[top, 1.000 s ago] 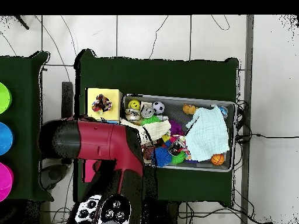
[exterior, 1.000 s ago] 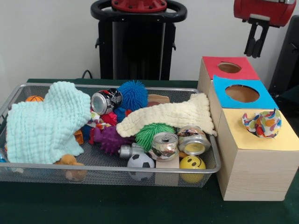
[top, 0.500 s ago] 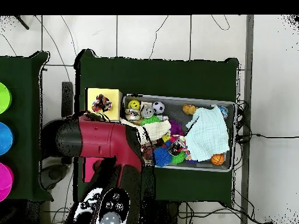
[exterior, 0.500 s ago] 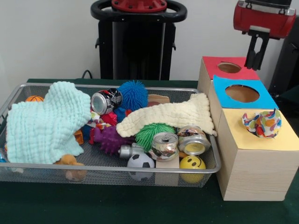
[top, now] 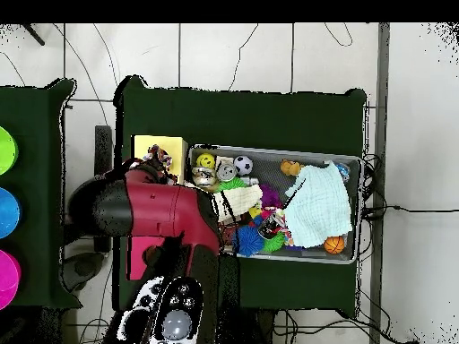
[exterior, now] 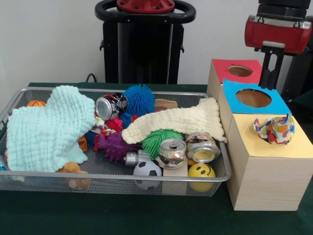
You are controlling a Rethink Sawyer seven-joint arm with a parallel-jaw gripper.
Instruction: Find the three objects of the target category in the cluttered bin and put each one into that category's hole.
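From the front, my end effector [exterior: 270, 73] hangs above the wooden box [exterior: 266, 176], between its red hole [exterior: 240, 71] and blue hole [exterior: 253, 98]. Its fingers look pressed together, with nothing in them. A colourful cloth [exterior: 275, 129] sits bunched on the yellow panel [exterior: 293, 147]. The mesh bin [exterior: 112, 178] on the green counter [exterior: 98, 215] holds three crushed cans [exterior: 188, 149], balls and towels.

From overhead, my arm [top: 152, 215] covers the middle of the box; the cloth [top: 160, 161] peeks out beside it.
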